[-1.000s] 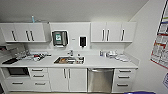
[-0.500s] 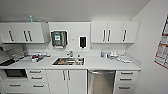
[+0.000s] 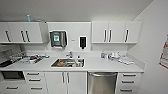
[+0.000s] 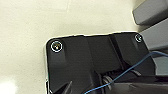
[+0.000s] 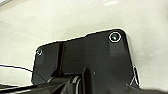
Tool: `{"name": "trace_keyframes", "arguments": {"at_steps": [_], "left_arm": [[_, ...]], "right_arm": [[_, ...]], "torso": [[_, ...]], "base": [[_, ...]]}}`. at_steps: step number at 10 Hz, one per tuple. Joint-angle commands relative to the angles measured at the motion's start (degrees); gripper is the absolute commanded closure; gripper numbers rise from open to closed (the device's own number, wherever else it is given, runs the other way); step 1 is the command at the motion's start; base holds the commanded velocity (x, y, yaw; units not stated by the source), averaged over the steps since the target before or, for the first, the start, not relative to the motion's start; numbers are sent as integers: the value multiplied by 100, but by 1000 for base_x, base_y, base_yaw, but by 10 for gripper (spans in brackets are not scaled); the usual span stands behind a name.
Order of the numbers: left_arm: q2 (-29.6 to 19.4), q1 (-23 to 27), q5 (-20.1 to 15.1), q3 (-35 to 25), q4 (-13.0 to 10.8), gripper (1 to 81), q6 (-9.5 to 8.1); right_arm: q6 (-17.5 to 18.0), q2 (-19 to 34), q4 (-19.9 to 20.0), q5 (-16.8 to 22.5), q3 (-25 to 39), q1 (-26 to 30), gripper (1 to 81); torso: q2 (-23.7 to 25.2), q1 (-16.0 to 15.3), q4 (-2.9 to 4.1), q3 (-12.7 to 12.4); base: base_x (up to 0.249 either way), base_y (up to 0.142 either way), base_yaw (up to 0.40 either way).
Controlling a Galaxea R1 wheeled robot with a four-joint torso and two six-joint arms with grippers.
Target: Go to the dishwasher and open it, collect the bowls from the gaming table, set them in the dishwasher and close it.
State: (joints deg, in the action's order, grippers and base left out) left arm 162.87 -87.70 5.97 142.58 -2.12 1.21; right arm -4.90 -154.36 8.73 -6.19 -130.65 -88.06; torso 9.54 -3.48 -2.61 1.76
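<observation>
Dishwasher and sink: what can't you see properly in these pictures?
- Dishwasher, head view: its lower part is cut off by the picture's edge; the closed door hides the inside.
- Sink, head view: what lies in it is too blurred to name.
- Items on the counter: too small.

We see each wrist's dark plate from close above, with pale floor beyond it. On the left wrist, the plate (image 4: 100, 62) carries 2 round fittings at its far corners, and a thin blue cable (image 4: 130, 72) runs across it toward the jointed bar. On the right wrist, the plate (image 5: 85, 62) shows 2 round fittings as well. We cannot make out either hand's fingers.
</observation>
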Motion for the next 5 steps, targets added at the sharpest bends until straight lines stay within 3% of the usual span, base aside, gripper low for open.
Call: {"name": "trace_keyframes", "arguments": {"at_steps": [1,5], "left_arm": [[-70,345,-255,-20,-52,10,-15],[-96,354,-255,-20,-69,10,-15]], "right_arm": [[-28,113,-55,268,84,355,10],[-28,43,-38,233,40,328,10]], "torso": [[0,0,0,0],[0,0,0,0]], "base": [[138,0,0],[138,0,0]]}}
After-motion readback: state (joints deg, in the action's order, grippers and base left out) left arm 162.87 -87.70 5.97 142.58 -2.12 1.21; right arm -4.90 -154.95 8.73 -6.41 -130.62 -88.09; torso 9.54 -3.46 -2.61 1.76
